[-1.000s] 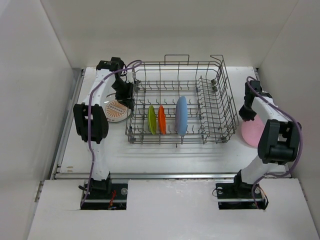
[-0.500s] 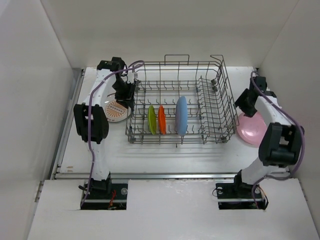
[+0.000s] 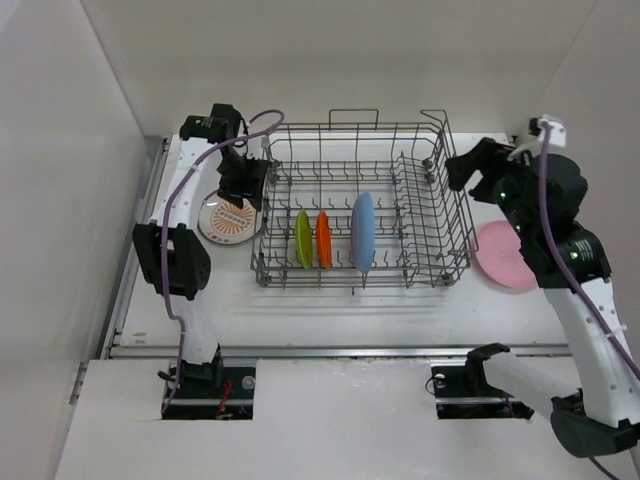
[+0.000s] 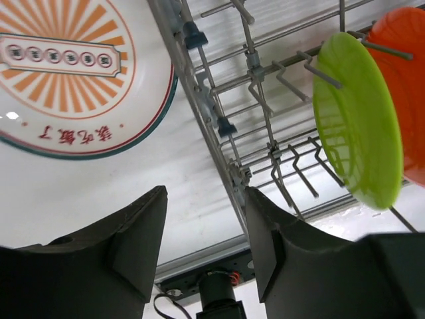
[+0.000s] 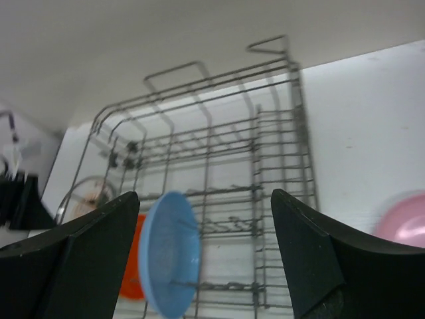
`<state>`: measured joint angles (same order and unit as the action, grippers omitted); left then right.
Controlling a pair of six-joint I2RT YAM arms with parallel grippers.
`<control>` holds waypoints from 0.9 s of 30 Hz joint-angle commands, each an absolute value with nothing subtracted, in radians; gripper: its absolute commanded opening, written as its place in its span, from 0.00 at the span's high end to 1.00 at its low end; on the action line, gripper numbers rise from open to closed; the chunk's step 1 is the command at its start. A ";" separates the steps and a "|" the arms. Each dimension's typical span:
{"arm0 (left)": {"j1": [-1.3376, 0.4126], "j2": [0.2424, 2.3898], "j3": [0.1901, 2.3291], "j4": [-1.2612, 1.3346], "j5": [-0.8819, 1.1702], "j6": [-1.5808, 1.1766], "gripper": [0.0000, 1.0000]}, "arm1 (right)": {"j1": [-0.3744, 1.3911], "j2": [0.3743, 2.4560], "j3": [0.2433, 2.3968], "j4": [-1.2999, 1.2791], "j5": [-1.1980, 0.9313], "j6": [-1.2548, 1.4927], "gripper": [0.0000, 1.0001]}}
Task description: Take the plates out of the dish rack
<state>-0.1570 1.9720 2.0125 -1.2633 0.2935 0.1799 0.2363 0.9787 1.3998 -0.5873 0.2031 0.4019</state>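
The grey wire dish rack (image 3: 440, 215) holds three upright plates: lime green (image 3: 303, 240), orange (image 3: 323, 240) and light blue (image 3: 362, 232). A white plate with an orange sunburst (image 3: 228, 218) lies flat on the table left of the rack, and a pink plate (image 3: 503, 255) lies flat to its right. My left gripper (image 3: 243, 185) hovers over the rack's left edge, open and holding nothing (image 4: 206, 246); below it I see the sunburst plate (image 4: 66, 73) and the green plate (image 4: 358, 126). My right gripper (image 3: 460, 170) hangs open at the rack's far right corner, facing the blue plate (image 5: 171, 252).
White walls close in the table on the left, back and right. The rack's tall wire sides (image 5: 282, 126) and upright tines stand between the grippers and the plates. A metal rail (image 3: 330, 350) runs along the table's near edge.
Both grippers have opened. The right arm has let go of the pink plate, risen and swung left toward the rack. The left gripper has released the sunburst plate and moved slightly back.
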 commanded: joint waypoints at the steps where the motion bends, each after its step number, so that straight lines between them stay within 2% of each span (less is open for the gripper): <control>1: -0.156 1.830 2.000 -1.279 0.255 0.206 0.53 | 0.323 1.083 1.374 -0.624 0.017 0.327 0.15; 3: -0.156 1.783 1.982 -1.279 0.255 0.206 0.51 | 0.402 1.140 1.362 -0.624 -0.116 0.301 0.15; 5: -0.156 1.753 1.967 -1.290 0.245 0.215 0.40 | 0.458 1.175 1.377 -0.614 -0.223 0.276 0.15; 6: -0.156 1.726 1.956 -1.290 0.258 0.215 0.39 | 0.472 1.215 1.388 -0.604 -0.250 0.276 0.15; 8: -0.156 1.701 1.947 -1.313 0.258 0.224 0.29 | 0.498 1.258 1.399 -0.595 -0.262 0.265 0.15; 12: -0.156 1.643 1.915 -1.334 0.218 0.233 0.27 | 0.528 1.359 1.401 -0.506 -0.337 0.265 0.17; 14: -0.156 1.605 1.873 -1.335 0.196 0.233 0.25 | 0.537 1.423 1.401 -0.506 -0.313 0.281 0.22; 15: -0.156 1.592 1.858 -1.335 0.174 0.233 0.25 | 0.537 1.442 1.401 -0.515 -0.313 0.281 0.30; 16: -0.156 1.579 1.841 -1.335 0.164 0.233 0.25 | 0.537 1.453 1.401 -0.515 -0.313 0.281 0.31; 18: -0.156 1.528 1.775 -1.306 0.152 0.233 0.22 | 0.546 1.453 1.401 -0.488 -0.304 0.299 0.45; 19: -0.156 1.510 1.754 -1.296 0.152 0.233 0.21 | 0.546 1.436 1.388 -0.476 -0.304 0.311 0.65; 22: -0.156 1.445 1.668 -1.266 0.131 0.233 0.15 | 0.546 1.413 1.388 -0.476 -0.252 0.311 0.94; 23: -0.156 1.433 1.652 -1.266 0.130 0.233 0.15 | 0.546 1.413 1.411 -0.476 -0.238 0.311 1.00; 27: -0.156 1.401 1.615 -1.266 0.098 0.233 0.15 | 0.546 1.422 1.472 -0.503 -0.236 0.321 1.00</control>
<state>-0.1566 1.4456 1.6325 -1.2797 0.1364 0.2207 0.5514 1.4498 1.3815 -0.5739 -0.2764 0.3904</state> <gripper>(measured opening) 0.844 0.062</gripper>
